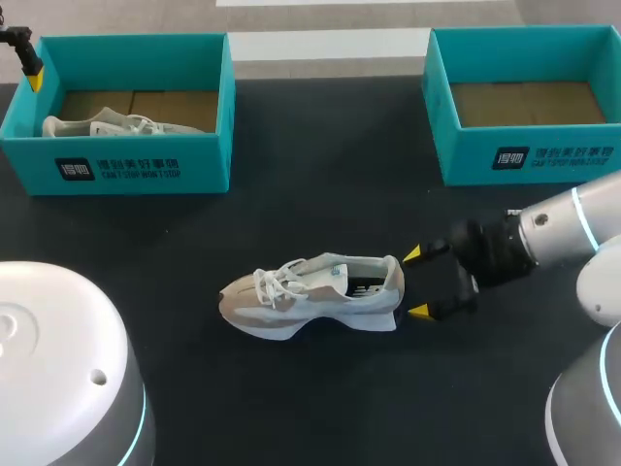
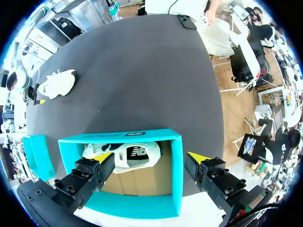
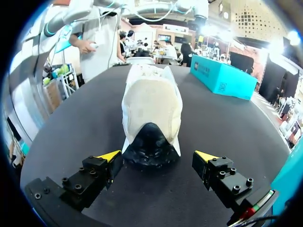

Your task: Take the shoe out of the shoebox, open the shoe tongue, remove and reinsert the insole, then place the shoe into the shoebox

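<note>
Shoe point(image 1: 310, 296) lies on the dark table point(image 1: 320, 175) just below the middle of the head view, its long axis running left to right, toe to the left and heel to the right. The right gripper point(image 1: 415, 283) sits right at that heel, released, its yellow tips spread to either side and not touching; this arm is far nearer. The left gripper point(image 2: 150, 157) hangs spread wide over the left box point(image 1: 116, 170) in the upper left, which holds a second shoe point(image 1: 97, 124). The right box point(image 1: 543, 155), upper right, shows only its brown cardboard floor. A straight push forward should bring the heel between the fingers.
</note>
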Tool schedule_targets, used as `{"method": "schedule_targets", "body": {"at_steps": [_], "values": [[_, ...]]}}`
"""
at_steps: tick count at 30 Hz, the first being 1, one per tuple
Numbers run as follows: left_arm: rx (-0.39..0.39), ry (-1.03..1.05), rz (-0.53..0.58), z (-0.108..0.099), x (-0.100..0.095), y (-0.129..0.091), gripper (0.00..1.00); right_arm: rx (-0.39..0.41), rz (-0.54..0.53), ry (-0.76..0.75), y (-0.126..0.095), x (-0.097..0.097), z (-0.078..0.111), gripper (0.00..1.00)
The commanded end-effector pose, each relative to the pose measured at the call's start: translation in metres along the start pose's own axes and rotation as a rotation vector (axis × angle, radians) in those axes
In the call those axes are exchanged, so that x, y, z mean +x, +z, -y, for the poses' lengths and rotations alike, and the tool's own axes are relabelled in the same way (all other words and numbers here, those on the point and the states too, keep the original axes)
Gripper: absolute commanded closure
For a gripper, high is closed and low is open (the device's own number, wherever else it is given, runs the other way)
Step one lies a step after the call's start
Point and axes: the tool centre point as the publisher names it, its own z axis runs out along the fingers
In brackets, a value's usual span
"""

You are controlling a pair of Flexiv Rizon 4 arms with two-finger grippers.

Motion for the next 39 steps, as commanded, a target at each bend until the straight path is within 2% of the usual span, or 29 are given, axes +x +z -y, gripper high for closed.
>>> {"method": "schedule_targets", "body": {"at_steps": [1, 20, 39], "values": [[-0.001, 0.001, 0.000, 0.001, 0.000, 0.000, 0.00, 0.000, -0.002, 0.013, 0.007, -0.004, -0.007, 0.00], [-0.001, 0.001, 0.000, 0.001, 0.000, 0.000, 0.00, -0.044, -0.005, 0.036, 0.040, 0.002, -0.021, 0.00], [-0.001, 0.001, 0.000, 0.001, 0.000, 0.000, 0.00, -0.070, -0.014, 0.035, 0.061, 0.008, -0.032, 0.00]]}}
